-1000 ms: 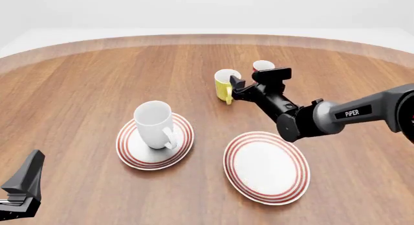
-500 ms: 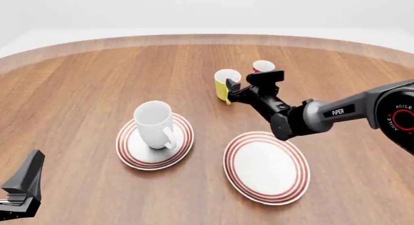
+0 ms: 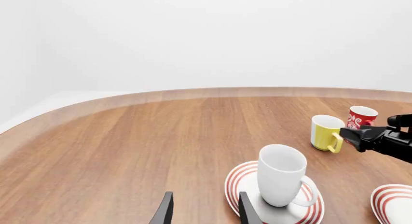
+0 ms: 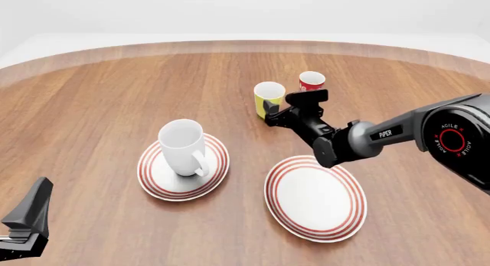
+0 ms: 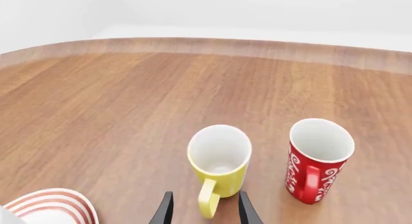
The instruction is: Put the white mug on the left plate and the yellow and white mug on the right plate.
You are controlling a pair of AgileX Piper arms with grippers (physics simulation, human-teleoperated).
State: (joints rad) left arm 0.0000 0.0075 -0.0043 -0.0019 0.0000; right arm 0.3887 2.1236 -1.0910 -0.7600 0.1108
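The yellow and white mug (image 4: 269, 97) stands upright on the table beyond the right plate (image 4: 315, 197), which has nothing on it. In the right wrist view the mug (image 5: 219, 159) is close ahead, with its handle (image 5: 207, 199) pointing at my right gripper (image 5: 202, 212). That gripper (image 4: 276, 117) is open, its fingers on either side of the handle and not closed on it. The white mug (image 4: 182, 147) stands on the left plate (image 4: 157, 183). My left gripper (image 3: 204, 213) is open and empty, low at the near left (image 4: 27, 220), well away from the mugs.
A tall red cup with white markings (image 4: 311, 81) stands just right of the yellow mug and beyond it; it also shows in the right wrist view (image 5: 319, 159). The right arm reaches across the table above the right plate's far rim. The table's curved far edge (image 4: 245, 45) lies behind.
My right gripper has drawn back from the yellow mug's right side and dropped lower, and now lines up at the mug's handle. The mugs, plates and left arm have not moved.
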